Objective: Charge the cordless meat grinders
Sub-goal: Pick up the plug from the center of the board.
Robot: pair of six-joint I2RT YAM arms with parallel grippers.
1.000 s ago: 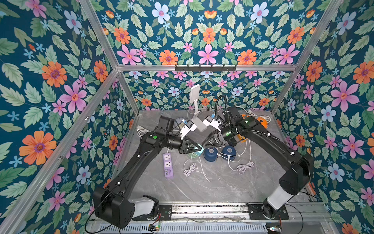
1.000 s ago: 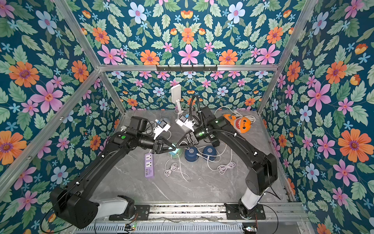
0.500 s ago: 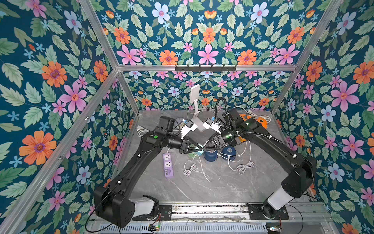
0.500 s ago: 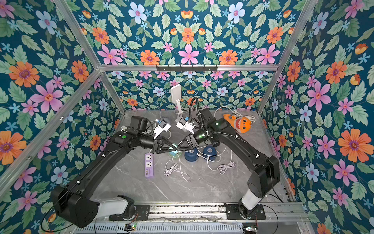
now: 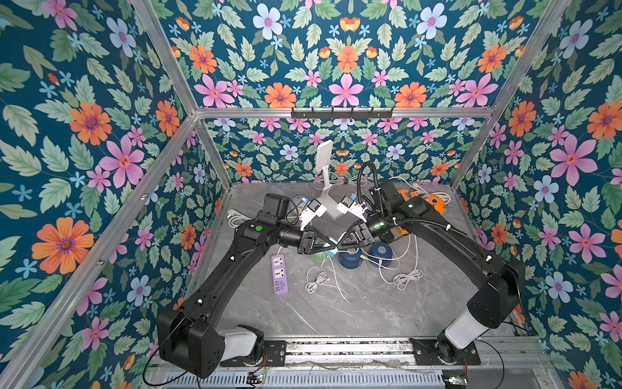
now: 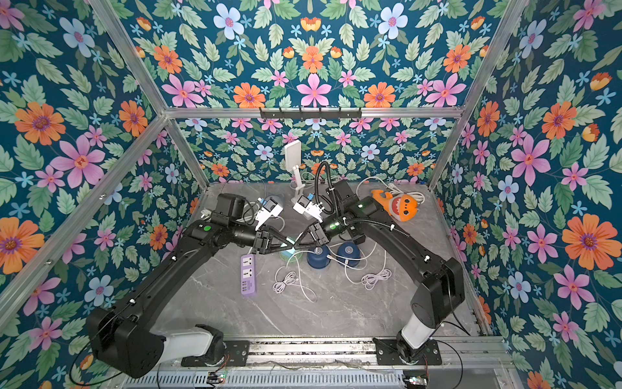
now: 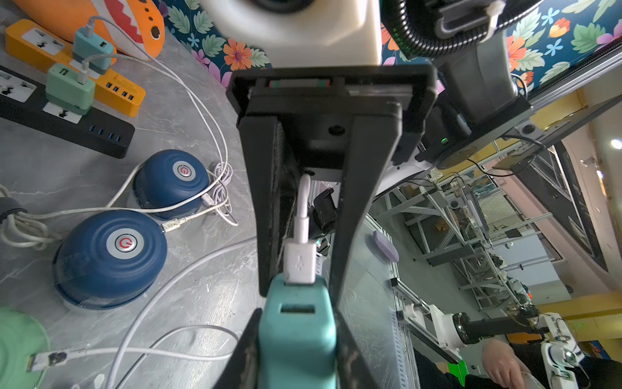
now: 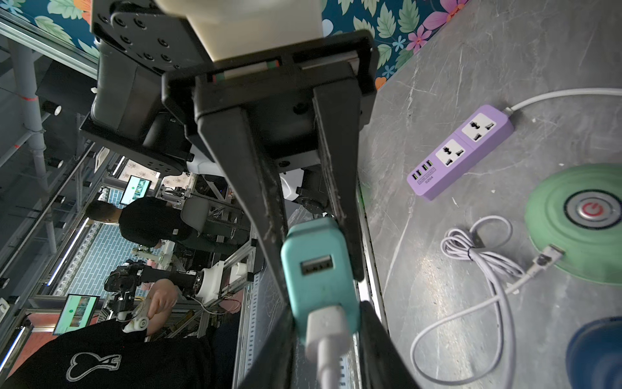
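Left claw (image 8: 316, 249) is clamping teal adapter (image 7: 298, 336), right claw (image 7: 301, 276) straddling its USB plug (image 7: 299, 262), grip unclear; should be pushing straight in, green grinder (image 8: 579, 219) sitting on table (image 8: 437, 84) just below them.

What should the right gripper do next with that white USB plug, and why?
Probably close the right gripper on the white USB plug: its jaws straddle it with a gap, while the left gripper clamps the teal adapter it sits in.
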